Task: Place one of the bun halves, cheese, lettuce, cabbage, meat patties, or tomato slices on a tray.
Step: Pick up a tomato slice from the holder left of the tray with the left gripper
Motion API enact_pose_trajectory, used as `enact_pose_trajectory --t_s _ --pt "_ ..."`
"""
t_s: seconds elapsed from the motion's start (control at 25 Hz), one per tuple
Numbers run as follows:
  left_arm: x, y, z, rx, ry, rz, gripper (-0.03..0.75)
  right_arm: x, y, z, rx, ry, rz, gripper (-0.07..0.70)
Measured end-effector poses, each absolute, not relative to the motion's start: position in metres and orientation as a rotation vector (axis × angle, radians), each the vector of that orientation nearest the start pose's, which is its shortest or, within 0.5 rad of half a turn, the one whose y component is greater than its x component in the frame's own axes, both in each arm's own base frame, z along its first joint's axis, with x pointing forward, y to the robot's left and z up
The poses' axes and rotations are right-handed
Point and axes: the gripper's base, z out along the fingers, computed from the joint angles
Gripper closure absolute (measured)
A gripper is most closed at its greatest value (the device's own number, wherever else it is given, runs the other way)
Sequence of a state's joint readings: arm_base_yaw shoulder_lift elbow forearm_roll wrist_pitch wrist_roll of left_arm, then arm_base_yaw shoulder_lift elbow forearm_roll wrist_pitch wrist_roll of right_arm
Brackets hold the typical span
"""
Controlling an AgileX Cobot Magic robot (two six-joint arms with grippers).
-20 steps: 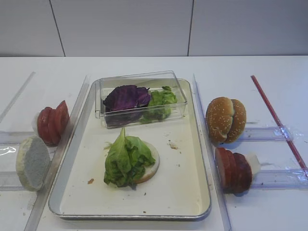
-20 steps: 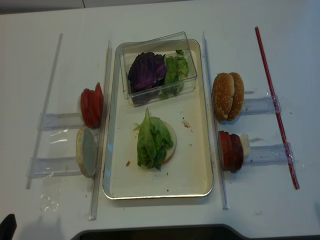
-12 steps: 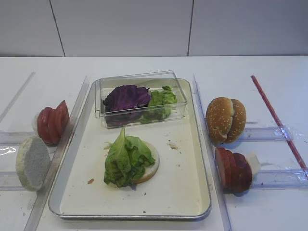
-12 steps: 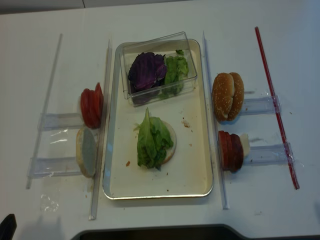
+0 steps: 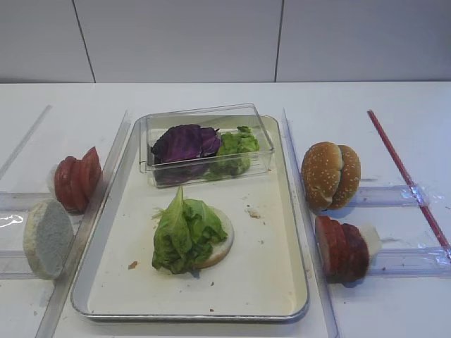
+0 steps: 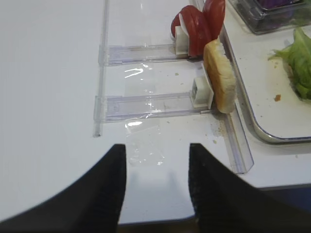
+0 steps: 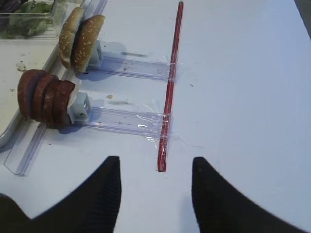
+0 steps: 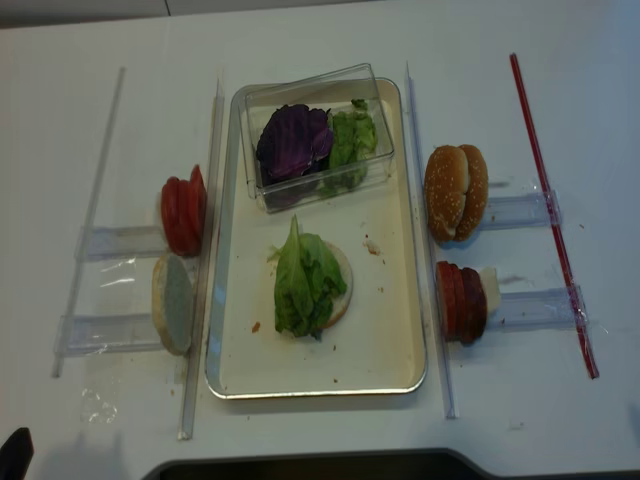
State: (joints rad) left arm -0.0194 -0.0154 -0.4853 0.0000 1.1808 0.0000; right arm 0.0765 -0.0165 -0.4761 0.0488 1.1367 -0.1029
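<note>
- Both grippers, left (image 6: 156,187) and right (image 7: 155,194), hung over bare table with jaws apart, holding nothing.
- Lettuce (image 5: 184,231) lay on a bun half (image 5: 220,246) mid-tray (image 5: 271,282).
- Tomato slices (image 5: 77,179) stood left of the tray.

Cream tray (image 5: 271,232) with shiny silvery metal rim, glossy clear plastic box (image 5: 204,143), matt white table (image 5: 394,310)

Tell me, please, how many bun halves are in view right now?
4: two sesame-seeded bun halves upright right of the tray, one pale half upright on its left, one flat under lettuce on the tray. None seems hidden.
</note>
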Motion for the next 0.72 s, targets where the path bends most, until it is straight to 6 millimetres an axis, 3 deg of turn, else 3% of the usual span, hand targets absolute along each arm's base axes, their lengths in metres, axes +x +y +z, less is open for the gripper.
enact_pose_trajectory --t_s 0.36,0.72 --pt "-0.009 -0.003 0.264 0.003 2.184 -0.076 0.423 -0.008 0.003 0.265 -0.195 2.118 0.044 0.314" --pt "0.039 -0.009 0.300 -0.030 2.442 -0.149 0.423 -0.008 0.003 0.265 -0.195 2.118 0.044 0.367"
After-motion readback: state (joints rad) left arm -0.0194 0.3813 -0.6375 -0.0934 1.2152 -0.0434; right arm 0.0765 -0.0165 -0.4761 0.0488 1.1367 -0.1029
